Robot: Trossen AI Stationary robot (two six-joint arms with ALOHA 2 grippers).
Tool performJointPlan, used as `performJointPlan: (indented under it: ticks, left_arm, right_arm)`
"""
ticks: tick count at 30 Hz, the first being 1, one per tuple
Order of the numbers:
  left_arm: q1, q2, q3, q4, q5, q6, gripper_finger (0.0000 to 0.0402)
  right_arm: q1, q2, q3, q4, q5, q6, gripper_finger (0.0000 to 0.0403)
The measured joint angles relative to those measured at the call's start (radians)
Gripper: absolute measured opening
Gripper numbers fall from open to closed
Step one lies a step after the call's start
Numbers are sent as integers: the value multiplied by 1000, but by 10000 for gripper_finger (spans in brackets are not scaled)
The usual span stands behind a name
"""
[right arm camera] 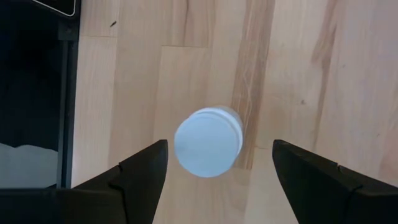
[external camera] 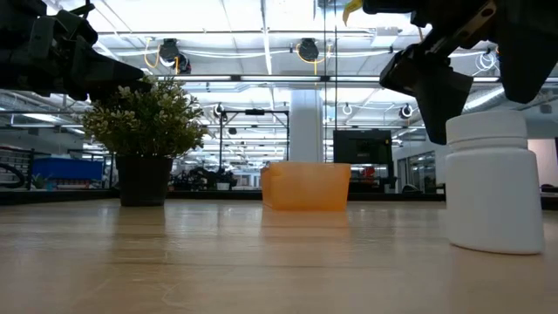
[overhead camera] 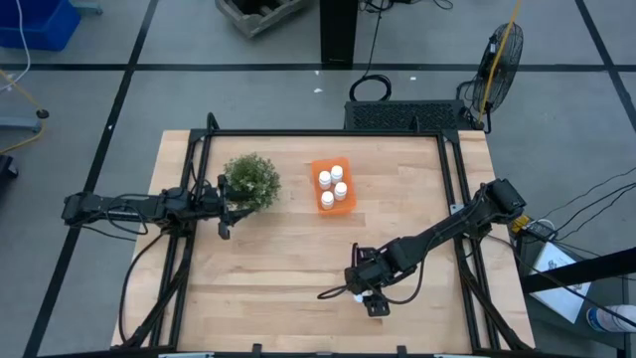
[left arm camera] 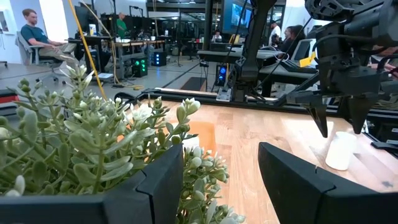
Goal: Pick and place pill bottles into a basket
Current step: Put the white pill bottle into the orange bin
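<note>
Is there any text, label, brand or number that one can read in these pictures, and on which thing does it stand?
None can be read.
Bottle on the table: plain white, no label showing.
Bottles in the basket: too small to tell.
Basket: no print.
Screens in the room behind: too blurred to read.

Four pill bottles [overhead camera: 332,186] in basket [overhead camera: 317,167] at table [overhead camera: 288,268] rear centre; plant [overhead camera: 251,181] just left of basket; fifth bottle [overhead camera: 376,304] alone near front edge, below right gripper [overhead camera: 370,288].
</note>
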Motion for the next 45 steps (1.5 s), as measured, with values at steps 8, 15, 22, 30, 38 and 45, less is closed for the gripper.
performJointPlan:
  ticks: [8,15,22,30,38,45]
  left_arm:
    - [0,0,0,0,0,0,214]
    - [0,0,0,-2,0,0,214]
    - [0,0,0,0,0,0,214]
    - [0,0,0,-2,0,0,214]
    - [0,0,0,-1,0,0,214]
    - [0,0,0,0,0,0,214]
  right_arm:
    - [0,23,-1,6,-2,-9,279]
    - [0,26,-1,6,-3,-9,279]
    - [0,30,-1,21,6,-6,279]
    - [1,64,-1,44,-4,-11,279]
    - [0,65,-1,38,-4,-16,266]
    - [-17,61,1,16,-7,-31,146]
